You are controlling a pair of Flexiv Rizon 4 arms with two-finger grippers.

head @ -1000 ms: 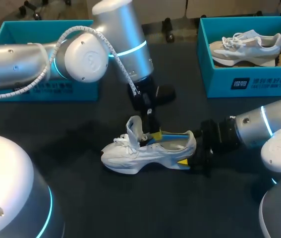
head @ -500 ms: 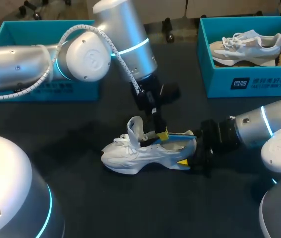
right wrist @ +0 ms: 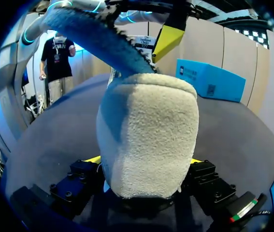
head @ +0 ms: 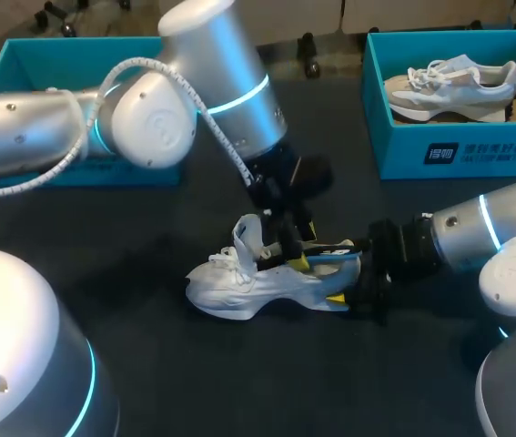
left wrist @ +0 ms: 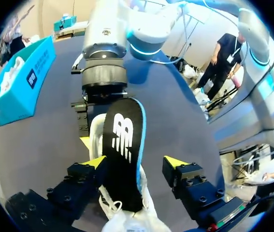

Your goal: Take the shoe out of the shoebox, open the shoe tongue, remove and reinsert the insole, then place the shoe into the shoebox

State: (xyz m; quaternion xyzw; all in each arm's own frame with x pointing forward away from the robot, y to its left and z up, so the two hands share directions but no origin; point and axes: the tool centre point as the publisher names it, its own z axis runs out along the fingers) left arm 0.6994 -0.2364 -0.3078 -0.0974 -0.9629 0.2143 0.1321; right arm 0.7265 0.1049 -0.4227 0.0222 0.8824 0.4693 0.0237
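Note:
A white shoe point(head: 244, 284) stands upright on the dark table, toe to the left, tongue pulled up. My right gripper point(head: 353, 287) is shut on its heel point(right wrist: 149, 135), a finger on each side. The black insole point(left wrist: 123, 145) with a blue edge point(head: 328, 248) rests tilted in the shoe's opening, its heel end sticking out. My left gripper point(head: 296, 257) hangs over the opening, open, the insole between its parted fingers point(left wrist: 96, 162) and not clamped. From the right wrist, the insole point(right wrist: 93, 36) and a left fingertip point(right wrist: 168, 38) rise above the heel.
A teal shoebox point(head: 449, 146) at the back right holds another pale shoe point(head: 453, 86). A second teal shoebox point(head: 21, 55) stands at the back left, mostly hidden behind my left arm. Bare dark table lies in front of the shoe.
My left gripper came down toward the shoe's opening with the insole, then opened and let it go. The right gripper and shoe have stayed put.

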